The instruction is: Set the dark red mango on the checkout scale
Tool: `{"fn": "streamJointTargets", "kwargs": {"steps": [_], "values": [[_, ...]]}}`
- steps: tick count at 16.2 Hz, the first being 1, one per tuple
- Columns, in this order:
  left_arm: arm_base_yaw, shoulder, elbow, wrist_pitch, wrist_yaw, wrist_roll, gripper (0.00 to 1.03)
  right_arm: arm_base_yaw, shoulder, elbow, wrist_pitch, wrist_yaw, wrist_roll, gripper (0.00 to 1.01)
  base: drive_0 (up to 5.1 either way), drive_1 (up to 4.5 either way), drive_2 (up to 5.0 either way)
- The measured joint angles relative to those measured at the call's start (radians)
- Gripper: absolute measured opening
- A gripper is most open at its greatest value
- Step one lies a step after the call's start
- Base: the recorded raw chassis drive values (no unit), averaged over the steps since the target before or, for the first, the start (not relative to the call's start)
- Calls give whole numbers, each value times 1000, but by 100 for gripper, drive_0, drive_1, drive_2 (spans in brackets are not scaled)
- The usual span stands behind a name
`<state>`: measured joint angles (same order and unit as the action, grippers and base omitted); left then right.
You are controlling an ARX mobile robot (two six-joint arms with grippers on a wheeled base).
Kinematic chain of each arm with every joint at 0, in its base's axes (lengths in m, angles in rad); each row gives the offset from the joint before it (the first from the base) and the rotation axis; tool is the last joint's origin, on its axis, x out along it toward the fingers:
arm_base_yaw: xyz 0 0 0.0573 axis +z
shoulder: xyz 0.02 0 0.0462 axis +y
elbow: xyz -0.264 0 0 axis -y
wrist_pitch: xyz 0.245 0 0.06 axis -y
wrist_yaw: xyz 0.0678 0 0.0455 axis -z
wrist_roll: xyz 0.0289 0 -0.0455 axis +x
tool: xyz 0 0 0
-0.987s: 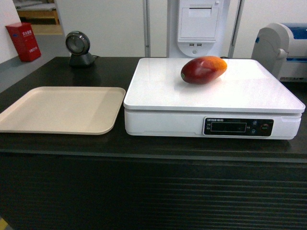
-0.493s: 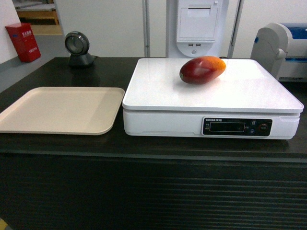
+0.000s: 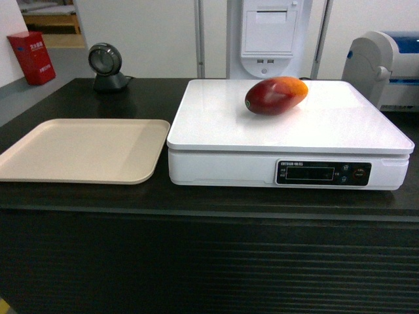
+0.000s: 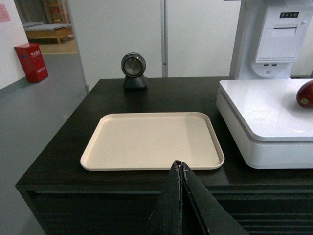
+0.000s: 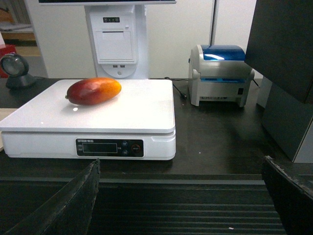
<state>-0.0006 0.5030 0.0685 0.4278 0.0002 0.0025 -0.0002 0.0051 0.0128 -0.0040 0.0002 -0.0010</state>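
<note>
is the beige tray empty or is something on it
Empty. The beige tray shows only bare surface in the head and left wrist views; the dark red mango lies on the scale instead.

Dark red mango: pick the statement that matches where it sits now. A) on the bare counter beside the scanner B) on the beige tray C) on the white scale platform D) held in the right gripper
C. The dark red mango lies on the flat white platform of the scale, untouched by either gripper.

White walls (image 3: 144,33), grey floor (image 4: 39,127), red box (image 3: 31,57) by the wall, wooden bench (image 4: 49,32) beyond.
</note>
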Motion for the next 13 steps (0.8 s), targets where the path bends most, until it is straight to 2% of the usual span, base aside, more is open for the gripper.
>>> {"fn": "streamJointTargets", "kwargs": {"steps": [4, 5, 13], "values": [[0, -105, -28, -74, 0, 0, 2, 0, 0, 0, 0, 0, 0, 98, 0, 0, 0], [0, -121, -54, -32, 0, 0, 2, 0, 0, 0, 0, 0, 0, 98, 0, 0, 0], [0, -264, -59, -190, 0, 0, 2, 0, 0, 0, 0, 0, 0, 98, 0, 0, 0]]}}
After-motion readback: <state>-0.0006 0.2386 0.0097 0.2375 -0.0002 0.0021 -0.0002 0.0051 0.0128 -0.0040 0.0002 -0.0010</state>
